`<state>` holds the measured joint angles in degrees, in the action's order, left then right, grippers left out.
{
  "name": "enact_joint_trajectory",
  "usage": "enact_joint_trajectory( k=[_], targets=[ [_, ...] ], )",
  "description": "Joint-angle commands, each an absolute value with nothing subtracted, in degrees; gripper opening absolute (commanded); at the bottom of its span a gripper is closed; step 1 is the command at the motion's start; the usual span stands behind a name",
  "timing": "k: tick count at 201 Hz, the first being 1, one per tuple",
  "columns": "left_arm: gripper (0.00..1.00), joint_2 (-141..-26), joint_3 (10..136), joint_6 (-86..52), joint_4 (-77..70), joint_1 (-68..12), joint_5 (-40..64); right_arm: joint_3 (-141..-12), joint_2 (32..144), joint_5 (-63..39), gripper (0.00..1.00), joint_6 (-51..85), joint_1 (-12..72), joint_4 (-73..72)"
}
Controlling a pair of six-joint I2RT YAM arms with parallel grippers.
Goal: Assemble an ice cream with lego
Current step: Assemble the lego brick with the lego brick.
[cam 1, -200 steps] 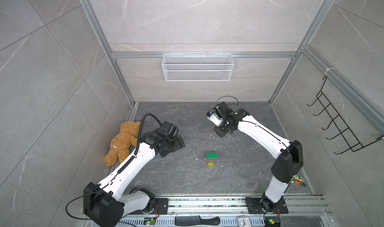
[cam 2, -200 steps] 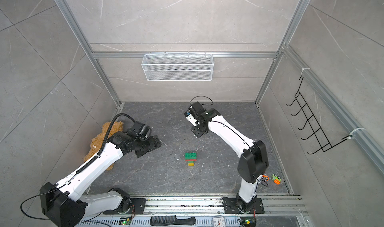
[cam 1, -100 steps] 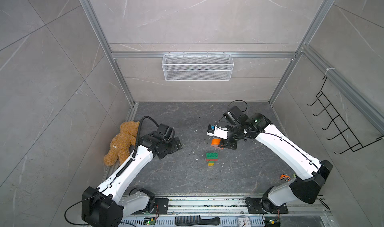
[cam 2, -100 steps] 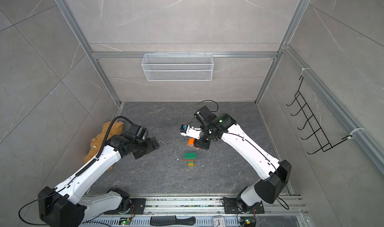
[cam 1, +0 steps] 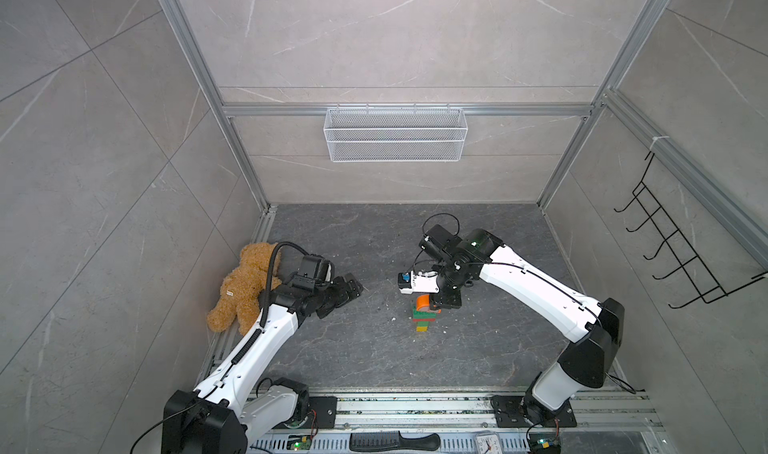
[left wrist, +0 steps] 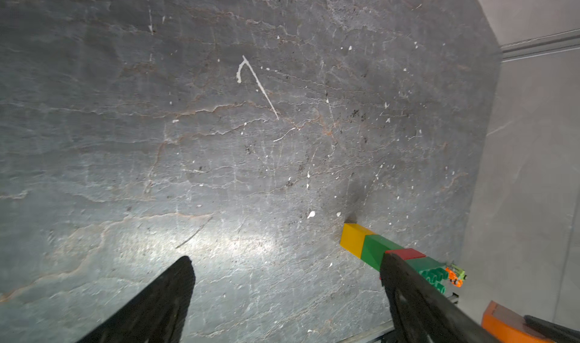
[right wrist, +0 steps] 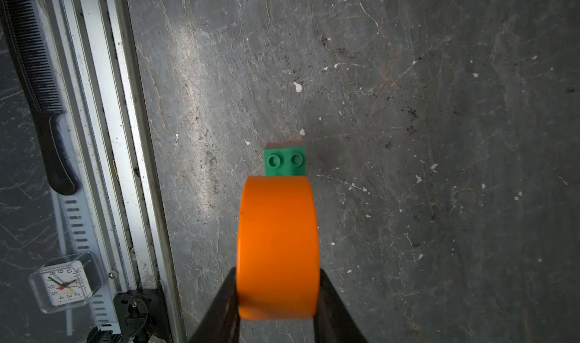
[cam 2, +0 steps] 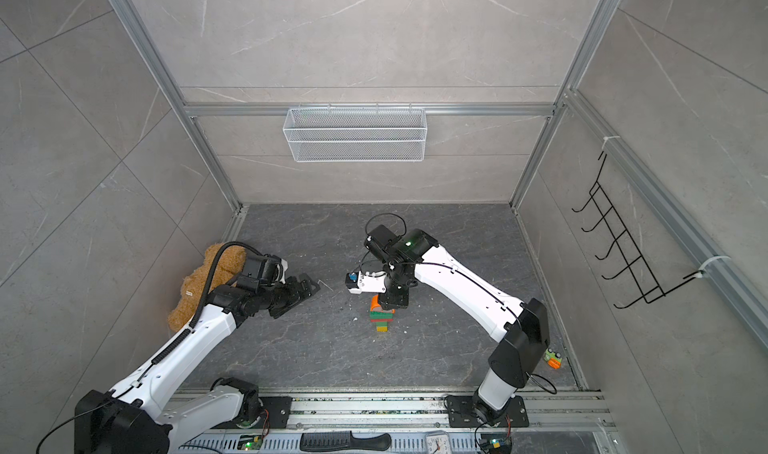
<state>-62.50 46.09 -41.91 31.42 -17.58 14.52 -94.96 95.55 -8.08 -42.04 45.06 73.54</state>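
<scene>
Grey tiled walls enclose a dark stone-look tabletop [cam 1: 353,348]. Near its middle stands the lego stack [cam 1: 424,319]: yellow at the base, then green, red and a wide green brick on top. The right gripper [right wrist: 277,281] is clamped on the orange half-round piece [right wrist: 277,244] and holds it just over that top brick, two studs uncovered in the right wrist view. The left gripper [left wrist: 287,259] hangs with jaws wide apart and empty, well apart from the stack, near the teddy bear [cam 1: 239,290] at the tabletop's left edge.
</scene>
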Motion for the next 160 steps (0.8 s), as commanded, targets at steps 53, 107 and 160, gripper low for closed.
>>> enact_joint_trajectory(
  k=[53, 107, 160],
  targets=[
    [0.95, -63.45, 45.56, -40.05, 25.5, -14.35, 20.38, -95.54, 98.29, -6.72, 0.0, -43.81, 46.67, 73.28],
    [0.95, -63.47, 45.0, -40.08, 25.31, -13.81, 20.78, -96.23, 100.26, -6.2, 0.0, -44.38, 46.87, 73.92],
    [0.96, -63.07, 45.0, -39.88, 26.25, -13.18, 20.89, -97.24, 102.13, -5.37, 0.0, -44.35, 46.88, 73.52]
  ],
)
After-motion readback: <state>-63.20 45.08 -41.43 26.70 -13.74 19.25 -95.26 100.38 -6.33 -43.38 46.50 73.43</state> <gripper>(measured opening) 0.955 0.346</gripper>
